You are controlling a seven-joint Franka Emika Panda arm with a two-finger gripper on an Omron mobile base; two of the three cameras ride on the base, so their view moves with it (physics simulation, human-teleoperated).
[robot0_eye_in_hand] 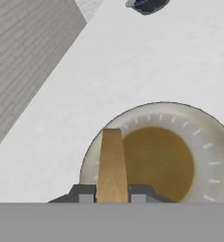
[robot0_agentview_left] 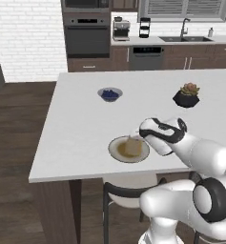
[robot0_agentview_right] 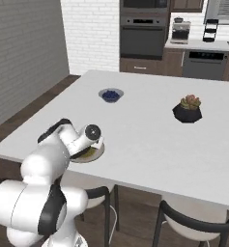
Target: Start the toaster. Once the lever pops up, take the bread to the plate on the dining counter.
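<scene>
In the left base view, the claw (robot0_agentview_left: 135, 139) hung over the plate (robot0_agentview_left: 115, 151) near the front edge of the white surface (robot0_agentview_left: 81, 124), pinching the bread (robot0_agentview_left: 130, 147), which stood on edge just below it above the plate's centre. A blue bowl (robot0_agentview_left: 109, 94) sat well beyond the claw, and a potted plant (robot0_agentview_left: 186, 96) far off beyond it to the right.

In the right base view, the arm hid the claw; the plate (robot0_agentview_right: 94, 153) peeked out beside the wrist, with the bowl (robot0_agentview_right: 110, 95) and plant (robot0_agentview_right: 187, 108) far past it.

In the hand view, the fingers (robot0_eye_in_hand: 85, 194) were pressed on both faces of the bread (robot0_eye_in_hand: 111, 163), seen edge-on. The plate (robot0_eye_in_hand: 198, 142) lay directly beneath the claw (robot0_eye_in_hand: 111, 194), and the bowl (robot0_eye_in_hand: 146, 4) lay far ahead.
</scene>
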